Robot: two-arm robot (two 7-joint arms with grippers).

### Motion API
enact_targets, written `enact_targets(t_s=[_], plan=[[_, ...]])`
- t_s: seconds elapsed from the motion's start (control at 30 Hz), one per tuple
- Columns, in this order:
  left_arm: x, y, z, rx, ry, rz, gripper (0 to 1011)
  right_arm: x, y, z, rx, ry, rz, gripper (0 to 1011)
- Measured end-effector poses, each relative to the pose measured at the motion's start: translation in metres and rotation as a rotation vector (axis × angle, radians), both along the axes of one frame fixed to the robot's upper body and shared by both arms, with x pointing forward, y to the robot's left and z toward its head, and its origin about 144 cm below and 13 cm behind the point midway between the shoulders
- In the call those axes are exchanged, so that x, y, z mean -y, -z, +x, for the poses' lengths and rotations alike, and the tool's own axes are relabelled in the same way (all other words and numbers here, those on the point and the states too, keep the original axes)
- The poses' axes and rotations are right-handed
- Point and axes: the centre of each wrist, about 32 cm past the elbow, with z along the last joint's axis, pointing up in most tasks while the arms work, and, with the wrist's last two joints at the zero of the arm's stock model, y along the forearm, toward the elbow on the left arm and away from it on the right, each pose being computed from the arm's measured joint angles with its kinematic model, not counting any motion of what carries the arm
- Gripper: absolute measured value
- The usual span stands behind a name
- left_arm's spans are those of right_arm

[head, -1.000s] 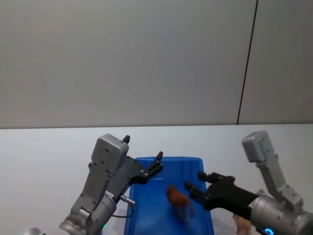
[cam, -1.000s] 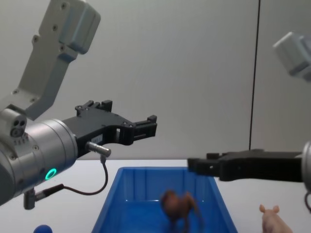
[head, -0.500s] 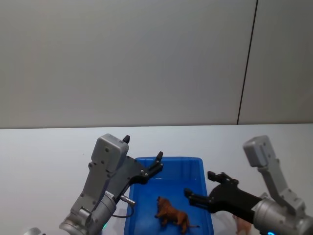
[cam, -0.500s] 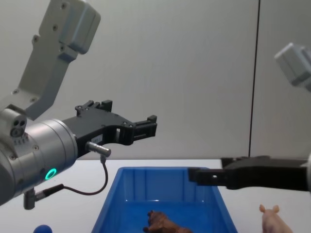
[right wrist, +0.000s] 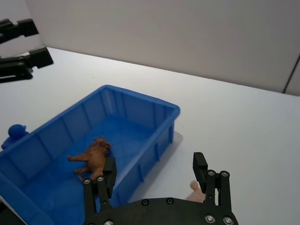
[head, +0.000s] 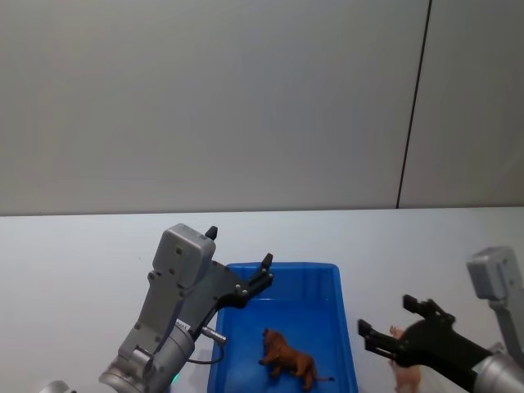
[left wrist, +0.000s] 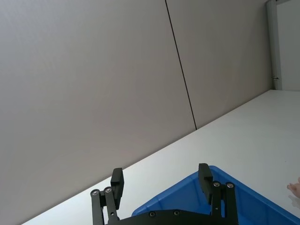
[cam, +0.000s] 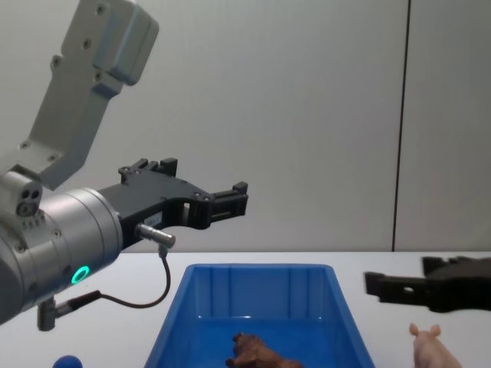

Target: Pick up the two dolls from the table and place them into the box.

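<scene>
Status: one of two placements is complete. The lion (head: 286, 361) lies on the floor of the box (head: 282, 267), towards the box's near end, clear of both grippers.

Outstanding: the pig (cam: 429, 346) stands on the desk (head: 82, 246), outside the box and just beside its right wall. In my judgement it must be grasped, lifted over that wall and released inside.

Right gripper (right wrist: 154, 165): positioned right of the box, above the desk and close over the pig. Its fingers are spread wide and hold nothing.

Left gripper (left wrist: 160, 177): raised over the box's left rim, near the far corner. Its fingers are spread wide and hold nothing.

A small blue duck-like figure sits on the desk left of the box.

Markings: no brand, label or legible writing appears on the box or the figures; a small white label shows on the left gripper.
</scene>
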Motion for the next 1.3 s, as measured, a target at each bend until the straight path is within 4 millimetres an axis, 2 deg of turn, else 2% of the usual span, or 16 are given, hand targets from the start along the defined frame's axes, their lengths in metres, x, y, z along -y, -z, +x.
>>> enact_targets(t_s=[0.43, 0.87, 1.03, 1.3], plan=[[0.0, 0.0, 0.0, 0.0, 0.0, 0.0, 1003, 0.013, 0.015, -0.021, -0.058, 0.071, -0.026, 1001], [0.0, 0.0, 0.0, 0.0, 0.0, 0.0, 1003, 0.01, 0.035, -0.024, -0.124, 0.113, -0.057, 1001], [0.0, 0.0, 0.0, 0.0, 0.0, 0.0, 1003, 0.008, 0.04, -0.023, -0.142, 0.123, -0.06, 922], [0.0, 0.0, 0.0, 0.0, 0.0, 0.0, 1003, 0.005, 0.046, -0.02, -0.162, 0.136, -0.057, 704]])
